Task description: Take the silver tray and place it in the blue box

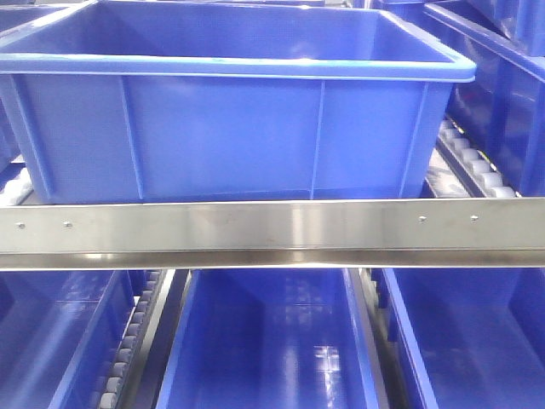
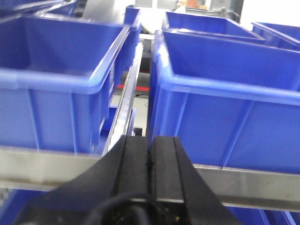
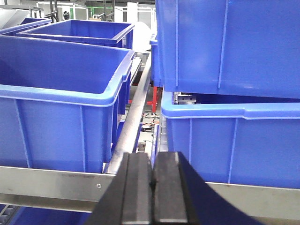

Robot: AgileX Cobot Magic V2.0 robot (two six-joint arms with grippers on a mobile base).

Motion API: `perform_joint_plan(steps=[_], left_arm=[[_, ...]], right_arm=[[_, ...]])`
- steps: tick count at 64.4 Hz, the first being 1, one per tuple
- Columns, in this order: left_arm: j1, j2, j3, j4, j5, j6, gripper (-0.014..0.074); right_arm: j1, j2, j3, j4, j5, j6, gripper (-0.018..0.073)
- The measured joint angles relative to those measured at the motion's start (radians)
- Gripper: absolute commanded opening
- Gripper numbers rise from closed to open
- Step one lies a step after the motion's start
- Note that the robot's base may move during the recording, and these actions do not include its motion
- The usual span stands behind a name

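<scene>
The silver tray is out of view in all three frames. The blue box [image 1: 226, 111], a wide ribbed crate with a thick rolled rim, stands on the upper shelf right in front of me. It appears again at right in the left wrist view [image 2: 225, 93] and at left in the right wrist view [image 3: 61, 93]. My left gripper [image 2: 150, 138] is shut with nothing in it and points at the gap beside the box. My right gripper [image 3: 153, 154] is also shut and holds nothing. Both hover just in front of the shelf rail.
A steel shelf rail [image 1: 272, 230] runs across in front of the box. Narrower blue bins [image 1: 264, 341] sit on the lower level between roller tracks [image 1: 128, 349]. A neighbouring crate [image 2: 51, 79] stands left of the box. Stacked crates [image 3: 229, 70] stand to its right.
</scene>
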Motion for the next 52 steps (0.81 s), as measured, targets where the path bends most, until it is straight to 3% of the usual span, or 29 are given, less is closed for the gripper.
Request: perform_joint_plan(steps=[52], left_arm=[[0.006, 0.0, 0.005, -0.005, -0.031, -0.007, -0.0104]], right_arm=[[0.0, 0.0, 0.0, 0.0, 0.003, -0.002, 0.005]])
